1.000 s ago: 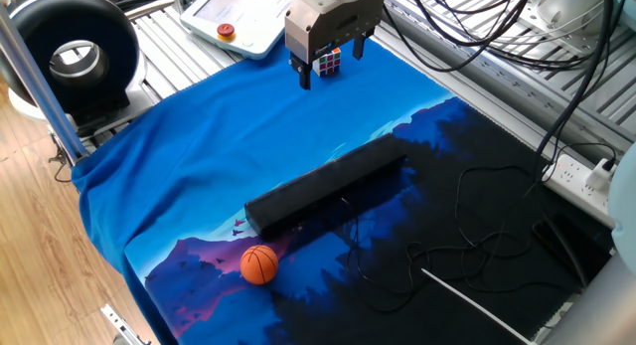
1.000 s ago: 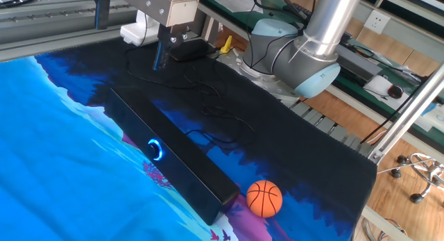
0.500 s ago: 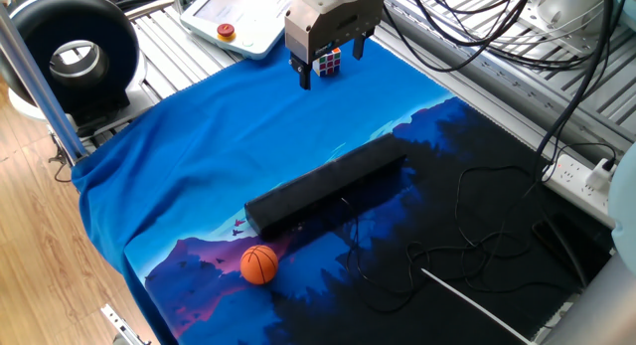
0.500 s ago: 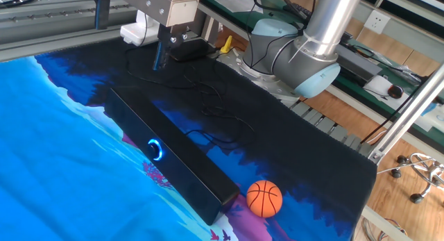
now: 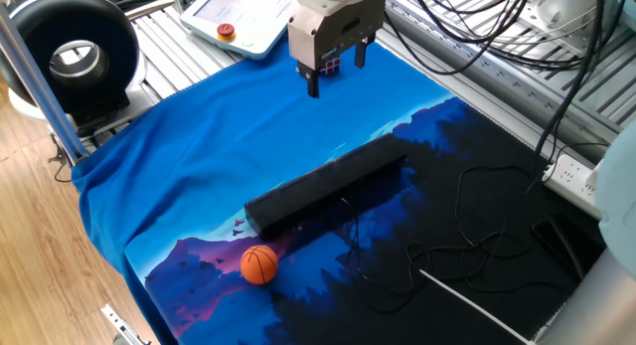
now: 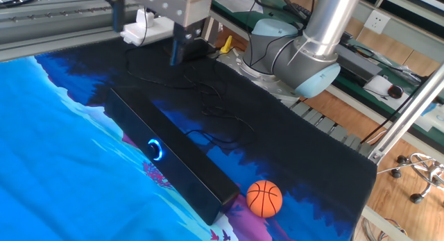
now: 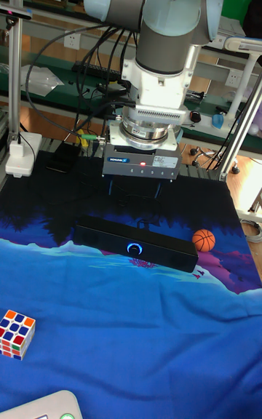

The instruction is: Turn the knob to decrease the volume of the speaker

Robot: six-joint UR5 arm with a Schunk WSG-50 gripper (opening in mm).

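In the tall fixed view, the speaker [image 7: 136, 244] lies across the middle of the frame on the blue cloth [image 7: 131, 332], its knob [image 7: 134, 249] glowing blue, while the arm hangs straight down just above, its gripper [image 7: 135, 188] with fingers spread apart and empty.

Two fixed views look down on the speaker [image 5: 326, 191] from opposite sides, while the tall view faces its front and the arm head-on from farther back.
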